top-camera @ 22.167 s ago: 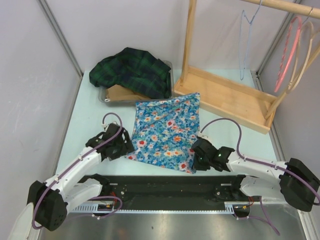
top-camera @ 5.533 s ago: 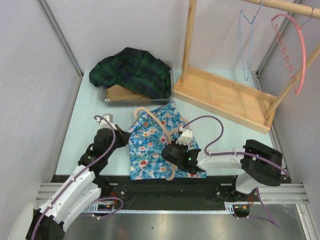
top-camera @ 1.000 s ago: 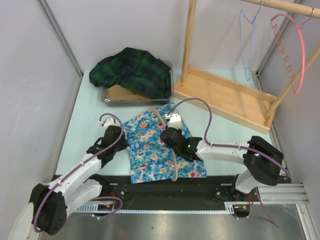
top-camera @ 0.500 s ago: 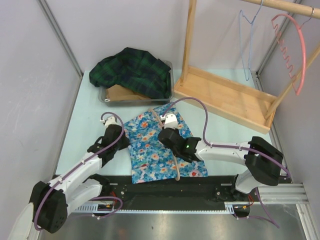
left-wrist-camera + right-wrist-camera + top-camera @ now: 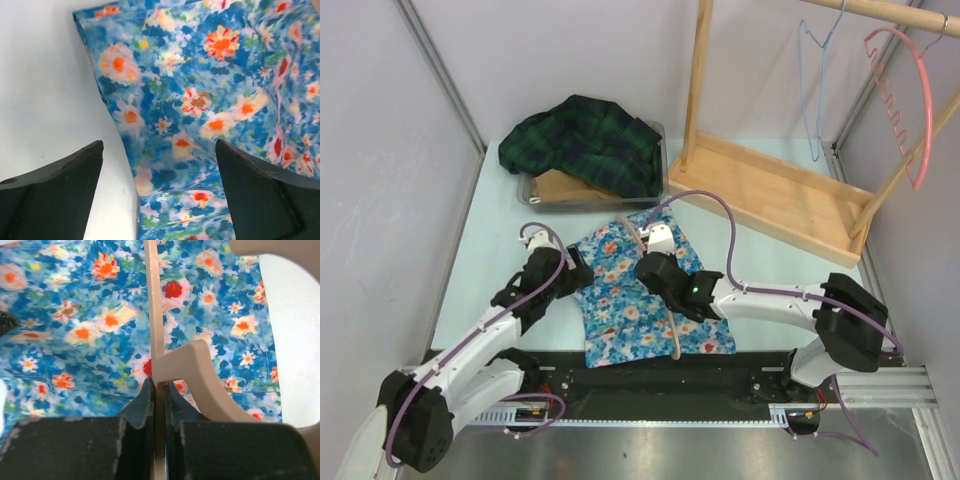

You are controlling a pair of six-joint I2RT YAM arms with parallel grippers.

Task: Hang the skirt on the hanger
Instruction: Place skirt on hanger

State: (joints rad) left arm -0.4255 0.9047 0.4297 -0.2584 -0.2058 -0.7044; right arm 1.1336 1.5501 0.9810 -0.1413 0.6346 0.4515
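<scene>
Skirt (image 5: 620, 300) is lying flat on the worktop (image 5: 485, 240) between the two arms, with the hanger (image 5: 156, 315) laid across it. Right tool (image 5: 160, 390) is clamped on the hanger's thin bar. Left tool (image 5: 159, 150) hangs over the skirt's left edge, fingers wide apart, gripping nothing.

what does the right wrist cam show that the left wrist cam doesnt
Only the right wrist view shows the beige hanger, pinched in the shut right gripper. Only the left wrist view shows both fingers of the left gripper, open and holding nothing. Both show the floral skirt lying on the pale table.
</scene>
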